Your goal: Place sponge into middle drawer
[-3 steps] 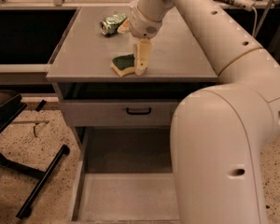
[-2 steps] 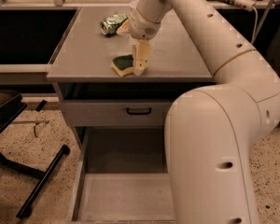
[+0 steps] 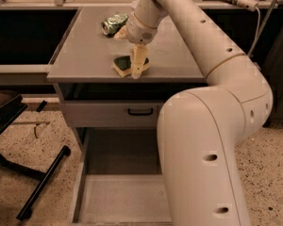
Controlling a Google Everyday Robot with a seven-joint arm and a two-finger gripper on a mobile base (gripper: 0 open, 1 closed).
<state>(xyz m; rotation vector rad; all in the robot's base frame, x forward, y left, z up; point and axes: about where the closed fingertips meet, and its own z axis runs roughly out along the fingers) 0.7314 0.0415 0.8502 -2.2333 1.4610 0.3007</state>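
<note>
Speckled floor [image 3: 273,149] surrounds a grey cabinet top [image 3: 85,55], which the pale arm [image 3: 203,140] crosses from the right. Below, the middle drawer [image 3: 118,197] stands pulled out. The sponge [image 3: 121,64] lies near the top's front edge with the gripper [image 3: 136,74] down at it, open, and a crushed can [image 3: 114,23] sits near the back edge.

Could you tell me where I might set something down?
The middle drawer floor is bare, left wall to arm. The countertop left of the sponge is free; the hand at the sponge and the can behind crowd its middle.
</note>
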